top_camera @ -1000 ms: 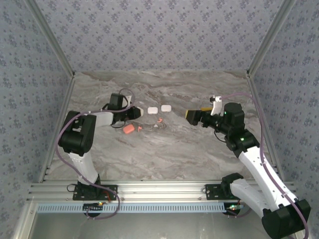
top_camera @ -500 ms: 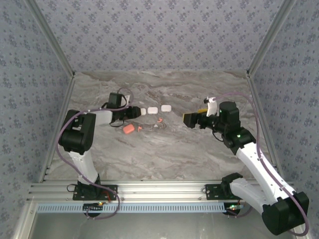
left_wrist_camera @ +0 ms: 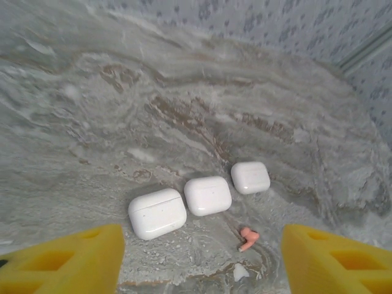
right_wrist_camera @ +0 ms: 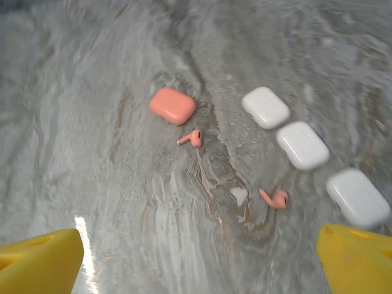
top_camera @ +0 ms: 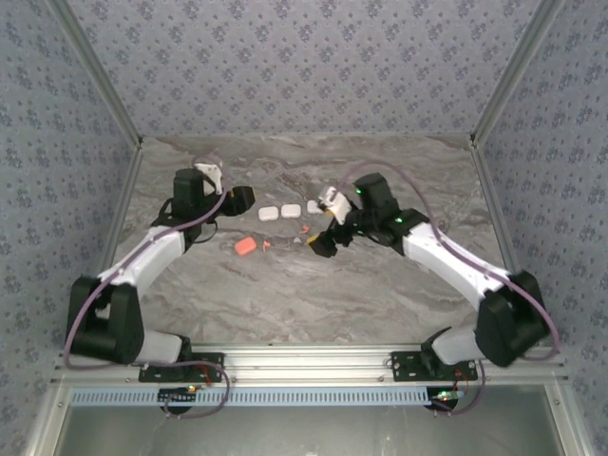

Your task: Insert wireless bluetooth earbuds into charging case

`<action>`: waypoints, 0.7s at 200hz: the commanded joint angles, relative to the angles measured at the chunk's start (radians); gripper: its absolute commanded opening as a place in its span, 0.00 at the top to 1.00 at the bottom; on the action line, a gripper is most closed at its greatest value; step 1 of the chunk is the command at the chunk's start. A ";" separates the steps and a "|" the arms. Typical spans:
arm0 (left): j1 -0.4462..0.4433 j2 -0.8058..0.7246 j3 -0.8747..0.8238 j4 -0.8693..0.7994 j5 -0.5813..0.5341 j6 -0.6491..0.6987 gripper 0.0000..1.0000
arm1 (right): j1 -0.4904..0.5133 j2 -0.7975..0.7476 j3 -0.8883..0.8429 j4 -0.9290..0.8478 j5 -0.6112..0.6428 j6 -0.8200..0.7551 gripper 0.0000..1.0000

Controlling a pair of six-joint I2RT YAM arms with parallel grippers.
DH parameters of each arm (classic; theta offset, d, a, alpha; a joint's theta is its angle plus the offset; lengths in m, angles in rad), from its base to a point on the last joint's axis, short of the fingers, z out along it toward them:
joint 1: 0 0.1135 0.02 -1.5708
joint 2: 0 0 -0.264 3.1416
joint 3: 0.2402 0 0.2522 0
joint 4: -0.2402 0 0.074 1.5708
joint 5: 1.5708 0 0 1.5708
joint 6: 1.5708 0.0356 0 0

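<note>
Two orange earbuds (right_wrist_camera: 192, 138) (right_wrist_camera: 274, 198) lie loose on the marble table. One of them shows as the orange earbud (left_wrist_camera: 247, 237) in the left wrist view. A small white piece (right_wrist_camera: 239, 195) lies between them, too small to identify. Three shut white cases (left_wrist_camera: 157, 212) (left_wrist_camera: 207, 195) (left_wrist_camera: 250, 177) sit in a row, and a shut orange case (right_wrist_camera: 172, 105) rests apart from them. My left gripper (left_wrist_camera: 202, 263) is open and empty, just short of the white cases. My right gripper (right_wrist_camera: 199, 263) hovers open and empty above the earbuds.
From above, the white cases (top_camera: 291, 209) line the table's middle, with the orange case (top_camera: 245, 245) nearer the front. The left gripper (top_camera: 239, 198) and right gripper (top_camera: 323, 243) flank them. Patterned walls (top_camera: 304, 66) enclose the table (top_camera: 313, 294).
My left gripper opened, left a third white case at the row's left end and drew back to the left. My right arm swung left and came down over the earbuds.
</note>
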 commanded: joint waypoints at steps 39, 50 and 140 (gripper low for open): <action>0.237 -0.303 -0.216 -0.066 0.046 -0.241 0.11 | 0.091 0.385 0.323 -0.053 -0.047 -0.406 0.00; 0.276 -0.339 -0.239 -0.073 0.062 -0.267 0.09 | 0.117 0.445 0.378 -0.064 -0.032 -0.445 0.00; 0.354 -0.505 -0.286 -0.217 -0.045 -0.292 0.02 | 0.218 0.823 0.758 -0.195 0.059 -0.507 0.00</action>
